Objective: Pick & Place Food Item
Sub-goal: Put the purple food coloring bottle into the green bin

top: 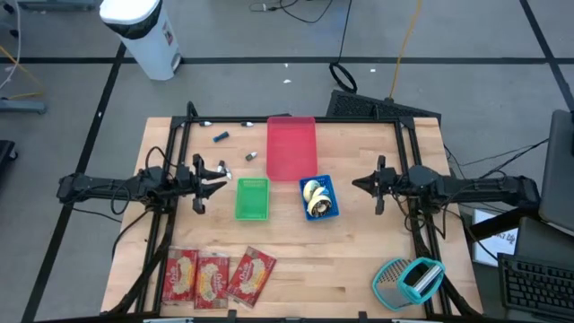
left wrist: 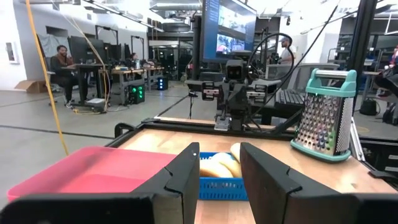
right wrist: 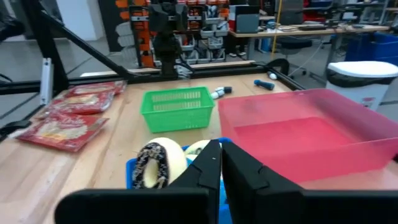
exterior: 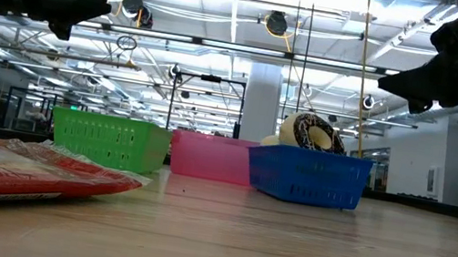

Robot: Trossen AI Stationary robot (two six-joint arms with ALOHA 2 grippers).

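Blue basket (top: 319,198) lengthwise toward red tray (top: 291,146); left end effector (top: 218,173) parted, right end effector (top: 358,184) closed, both empty.

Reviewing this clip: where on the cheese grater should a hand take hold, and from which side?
Grip the teal handle atop the grater. In the high view the grater stands upright on the table's near right corner, so coming from above across the handle bar looks best; its perforated metal faces look wide and slippery.

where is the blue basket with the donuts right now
In the high view the blue basket sits near the table's middle, just right of the green basket and at the near right corner of the pink tray.
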